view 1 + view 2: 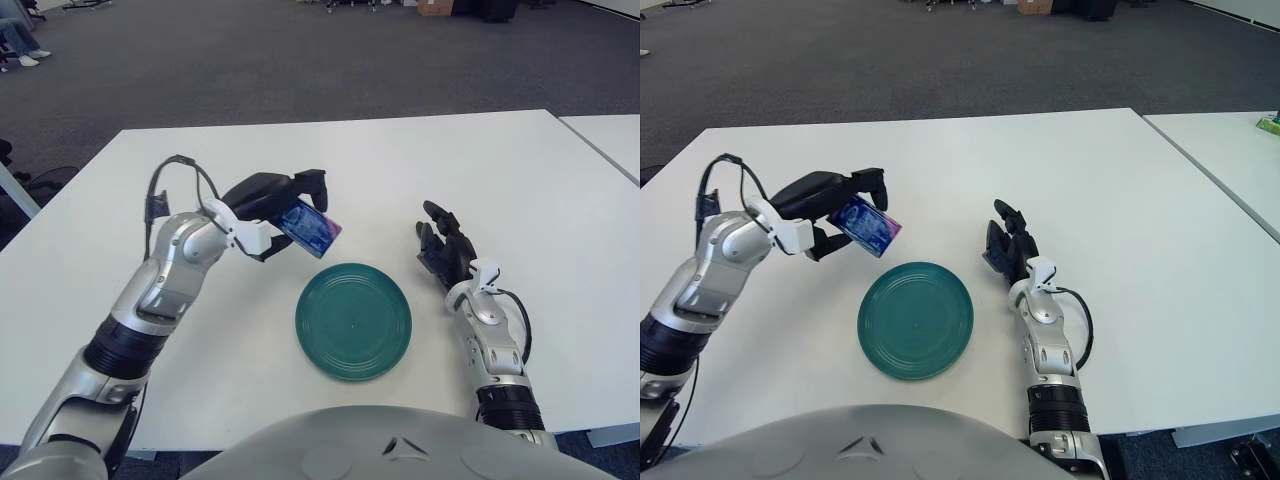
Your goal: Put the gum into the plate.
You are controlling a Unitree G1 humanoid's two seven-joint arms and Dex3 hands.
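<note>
White table, my left hand pinching the gum near the plate, right hand spread idle beside it; pack's probably light, stiff, slick, so gripping its flat faces suits.

Nothing's really reading out here. The blue and purple gum pack that the left hand is gripping is showing some printing on its face, but none of it's coming through as legible words, brands or numbers.
</note>
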